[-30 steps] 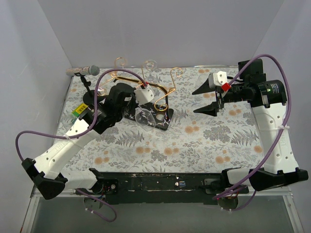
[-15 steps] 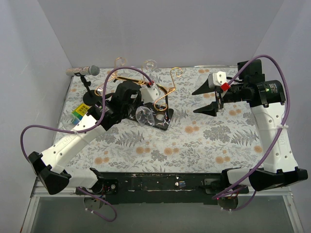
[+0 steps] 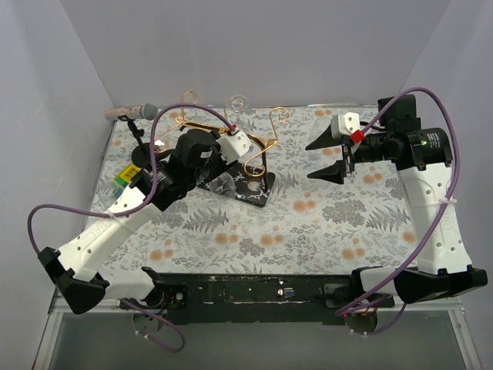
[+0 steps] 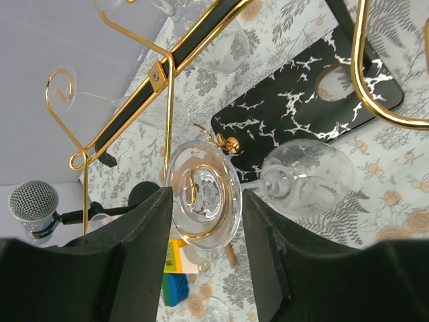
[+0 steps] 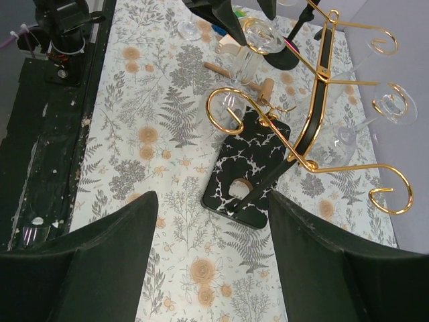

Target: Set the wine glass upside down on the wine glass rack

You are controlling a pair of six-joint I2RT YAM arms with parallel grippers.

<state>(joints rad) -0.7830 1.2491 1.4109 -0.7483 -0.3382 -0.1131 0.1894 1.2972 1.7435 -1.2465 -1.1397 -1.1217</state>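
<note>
The wine glass rack is gold bent wire with curled ends on a black white-veined base. It also shows in the left wrist view and the right wrist view. My left gripper is opening around the foot of a clear wine glass. The glass lies tilted, its bowl over the base's near left corner. A gold curl shows through the foot. My right gripper is open and empty, to the right of the rack, also seen in the right wrist view.
Other glasses hang on the rack's far side. A microphone on a black stand is at the back left. A yellow and blue block lies left of the rack. Small wooden pieces lie nearby.
My left wrist has turned and shifted slightly towards the rack with the glass in it; the bowl now sits a little further left. The right arm has not moved.
</note>
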